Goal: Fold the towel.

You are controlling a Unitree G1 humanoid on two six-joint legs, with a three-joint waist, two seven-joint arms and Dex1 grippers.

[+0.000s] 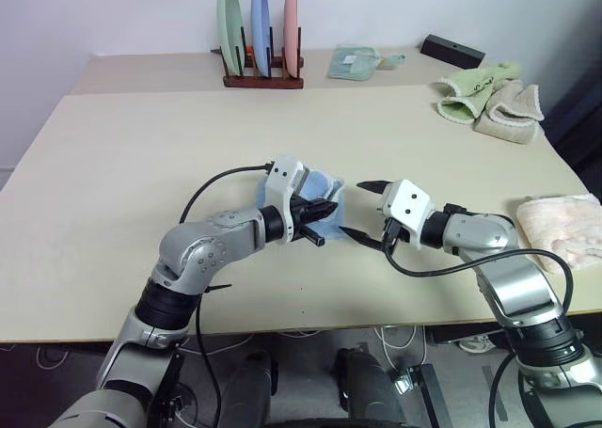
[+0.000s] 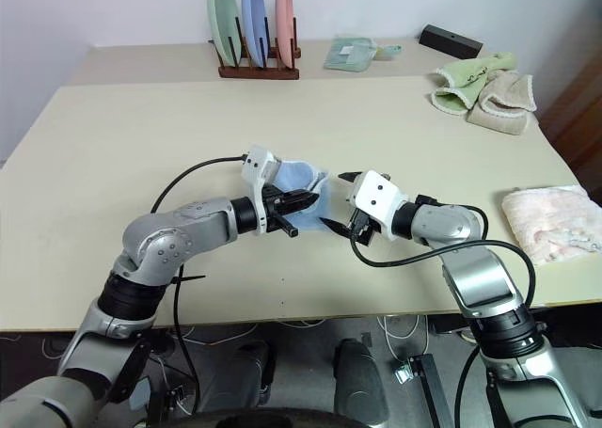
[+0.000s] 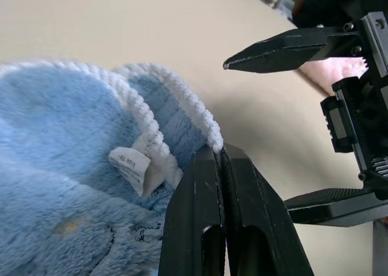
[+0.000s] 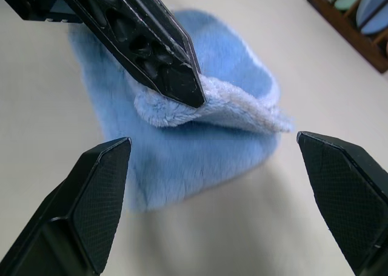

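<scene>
Blue and soft, the towel (image 1: pixel 324 202) lies bunched near the front middle of the beige table (image 1: pixel 141 155), one whitish-trimmed edge lifted off the rest and pinched in the fully closed fingers of the left gripper (image 1: pixel 324 209). Just beside it, the right gripper (image 1: pixel 363 208) points at the cloth with its two black fingers spread wide, holding nothing. A plate rack (image 1: pixel 262 78) stands at the table's far edge.
</scene>
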